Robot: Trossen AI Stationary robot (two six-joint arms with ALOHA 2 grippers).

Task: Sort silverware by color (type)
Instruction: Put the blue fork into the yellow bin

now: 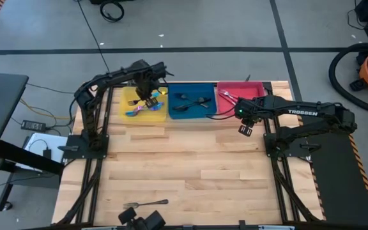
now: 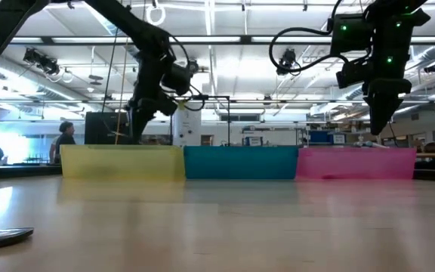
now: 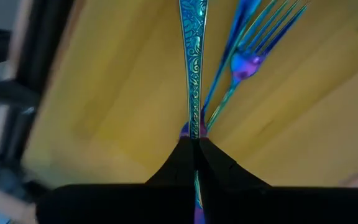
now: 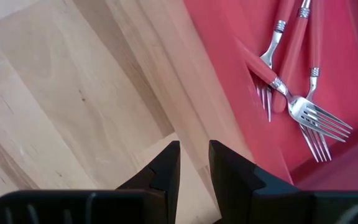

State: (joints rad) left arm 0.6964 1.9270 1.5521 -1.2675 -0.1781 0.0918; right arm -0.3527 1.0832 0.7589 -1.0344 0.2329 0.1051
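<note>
My left gripper (image 1: 149, 96) hangs over the yellow tray (image 1: 125, 96), shut on an iridescent blue utensil (image 3: 191, 56). More iridescent pieces (image 1: 139, 110) lie in that tray, among them a fork (image 3: 260, 37). Dark utensils (image 1: 190, 102) lie in the blue tray (image 1: 171, 115). Red-handled forks (image 4: 303, 93) lie in the red tray (image 1: 257, 86). My right gripper (image 4: 193, 163) hovers over the bare table beside the red tray, slightly open with nothing between its fingers. One dark fork (image 1: 147, 204) lies flat near the table's near edge. My left gripper pinches the iridescent utensil's patterned handle (image 3: 195, 127) between its two fingers (image 3: 216, 158). The fingers come from above, pointing steeply down into the yellow tray. The handle runs on past the fingertips and out of the wrist view; whether its far end touches the tray, I cannot tell.
The three trays stand side by side along the table's far edge, yellow left, blue middle, red right (image 2: 357, 162). The wooden table (image 1: 190, 160) stretches between the trays and the lone fork (image 2: 2, 236). A camera mount (image 1: 142, 220) sits at the near edge.
</note>
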